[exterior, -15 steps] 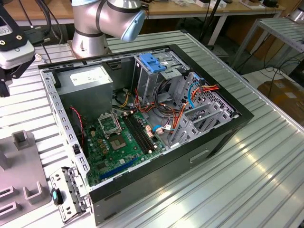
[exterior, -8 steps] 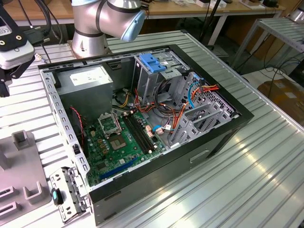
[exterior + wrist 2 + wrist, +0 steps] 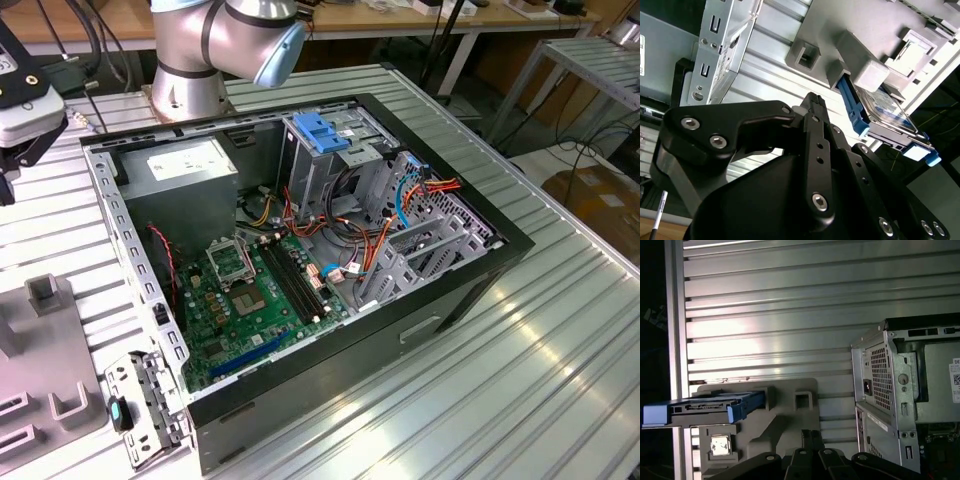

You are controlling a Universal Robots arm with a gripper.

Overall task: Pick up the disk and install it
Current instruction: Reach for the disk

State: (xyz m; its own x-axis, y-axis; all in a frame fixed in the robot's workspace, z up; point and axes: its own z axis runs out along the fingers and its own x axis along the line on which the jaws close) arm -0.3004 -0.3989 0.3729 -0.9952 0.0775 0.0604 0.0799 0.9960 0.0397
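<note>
Pointing down at the ribbed metal surface [image 3: 765, 300], the black pincer [image 3: 809, 434] is clenched, its two tips pressed together with nothing between them; in the second wrist view the pincer [image 3: 812, 100] shows the same narrow, empty tip. Just beyond the tip lies a grey holder [image 3: 790, 415] with square sockets, resting flat on the surface close to one of its edges. The disk [image 3: 715, 407] sits in that holder, well apart from the pincer: a dark drive in bright blue rails, one end jutting out past the holder's side. In the second wrist view the disk [image 3: 885, 115] stands on edge in a slot of the holder [image 3: 860, 55], its blue tab sticking out at the far end. Beside the holder, farther along the surface, stands an open computer case [image 3: 890, 390]. In the exterior view the case [image 3: 300, 250] lies in the middle of the surface [image 3: 520, 380], its circuit board [image 3: 250, 290] exposed, with the holder [image 3: 40, 350] at the exterior view's left and the arm [image 3: 220, 40] at the far edge.
</note>
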